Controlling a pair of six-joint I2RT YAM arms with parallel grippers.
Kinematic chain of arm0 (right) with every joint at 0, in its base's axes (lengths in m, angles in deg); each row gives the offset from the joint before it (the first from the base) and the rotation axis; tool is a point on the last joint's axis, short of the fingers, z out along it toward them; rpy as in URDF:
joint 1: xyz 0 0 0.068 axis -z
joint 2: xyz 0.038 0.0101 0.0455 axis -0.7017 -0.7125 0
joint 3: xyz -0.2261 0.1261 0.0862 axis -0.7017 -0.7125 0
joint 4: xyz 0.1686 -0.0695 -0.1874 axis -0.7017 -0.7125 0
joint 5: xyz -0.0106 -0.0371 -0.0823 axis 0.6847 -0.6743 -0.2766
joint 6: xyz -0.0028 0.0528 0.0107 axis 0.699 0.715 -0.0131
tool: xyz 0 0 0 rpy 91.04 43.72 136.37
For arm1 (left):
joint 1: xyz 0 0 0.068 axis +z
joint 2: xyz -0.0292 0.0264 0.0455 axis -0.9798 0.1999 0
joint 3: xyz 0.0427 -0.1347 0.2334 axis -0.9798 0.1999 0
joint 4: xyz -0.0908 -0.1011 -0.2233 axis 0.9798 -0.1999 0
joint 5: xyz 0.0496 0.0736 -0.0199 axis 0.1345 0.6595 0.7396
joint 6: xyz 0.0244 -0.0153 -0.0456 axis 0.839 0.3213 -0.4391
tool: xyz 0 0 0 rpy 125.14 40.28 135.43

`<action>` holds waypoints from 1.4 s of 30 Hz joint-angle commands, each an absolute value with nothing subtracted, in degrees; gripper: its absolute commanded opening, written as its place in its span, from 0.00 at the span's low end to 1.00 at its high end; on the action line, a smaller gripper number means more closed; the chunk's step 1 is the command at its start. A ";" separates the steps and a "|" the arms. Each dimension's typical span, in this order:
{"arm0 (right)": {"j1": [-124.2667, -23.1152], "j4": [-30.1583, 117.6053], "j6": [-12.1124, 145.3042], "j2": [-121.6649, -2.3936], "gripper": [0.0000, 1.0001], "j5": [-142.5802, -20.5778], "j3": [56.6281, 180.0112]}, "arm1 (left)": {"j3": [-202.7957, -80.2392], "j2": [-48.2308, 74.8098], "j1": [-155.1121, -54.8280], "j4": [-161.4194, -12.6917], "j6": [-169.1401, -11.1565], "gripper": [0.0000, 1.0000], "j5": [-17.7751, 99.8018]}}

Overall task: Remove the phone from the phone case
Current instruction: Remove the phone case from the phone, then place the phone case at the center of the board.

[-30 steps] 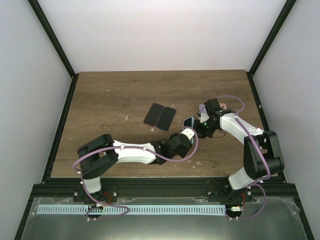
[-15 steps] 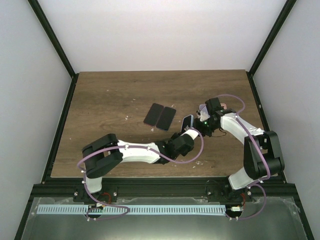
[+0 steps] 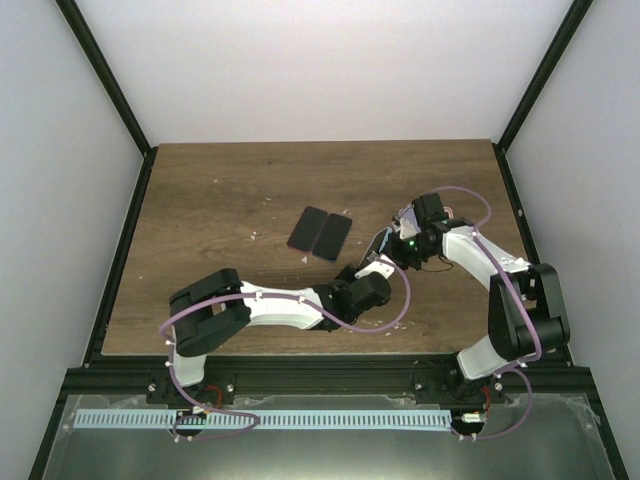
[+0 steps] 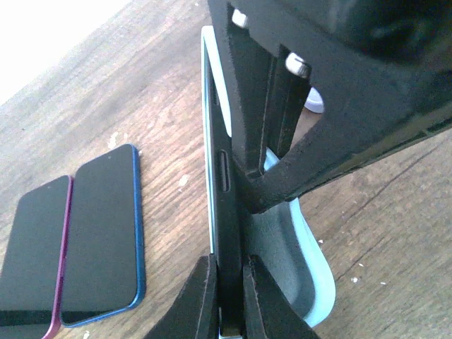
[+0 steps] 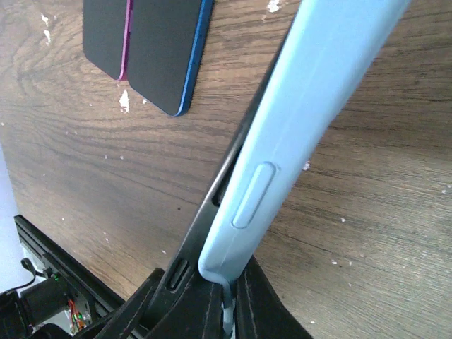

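Observation:
A black phone (image 4: 226, 212) stands on edge above the wooden table, partly out of its light blue case (image 4: 311, 268). My left gripper (image 4: 227, 263) is shut on the phone's lower edge. My right gripper (image 5: 230, 291) is shut on the case's thin lip, and the case (image 5: 304, 120) is peeled away from the phone (image 5: 212, 201). In the top view both grippers meet right of centre, the left (image 3: 372, 266) below the right (image 3: 402, 243), with the phone (image 3: 378, 242) between them.
Two dark phones lie side by side on the table left of the grippers, one blue-edged (image 4: 106, 233) and one magenta-edged (image 4: 32, 261); they also show in the top view (image 3: 320, 232). The right gripper's black body (image 4: 332, 78) looms close over the left wrist camera.
My left gripper has moved a little toward the upper left, and the phone has tilted with it. The right arm has hardly moved.

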State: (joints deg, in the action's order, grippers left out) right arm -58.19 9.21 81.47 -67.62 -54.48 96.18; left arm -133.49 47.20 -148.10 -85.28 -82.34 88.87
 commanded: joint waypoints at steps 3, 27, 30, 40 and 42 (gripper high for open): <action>-57.67 7.84 80.45 -63.57 0.01 -54.16 95.90 | -131.24 43.70 -146.29 -87.60 -84.14 0.00 94.36; -57.46 15.51 71.04 -57.82 0.01 -67.28 94.63 | -118.78 13.69 -137.53 -93.06 -105.86 0.00 83.93; -57.47 15.10 68.44 -59.16 0.01 -67.65 97.25 | -116.37 10.09 -137.53 -94.15 -106.87 0.00 84.40; -57.29 19.79 61.82 -65.13 0.01 -75.09 104.37 | -111.20 -0.02 -137.53 -93.71 -106.40 0.00 85.77; -57.16 19.78 61.96 -68.22 0.01 -78.84 106.64 | -111.48 -0.14 -137.58 -94.25 -105.94 0.00 85.92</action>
State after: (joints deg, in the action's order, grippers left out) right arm -57.38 17.40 63.75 -63.99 -71.00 101.93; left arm -110.58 1.41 -137.39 -97.30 -106.64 83.93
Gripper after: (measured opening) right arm 0.053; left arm 0.057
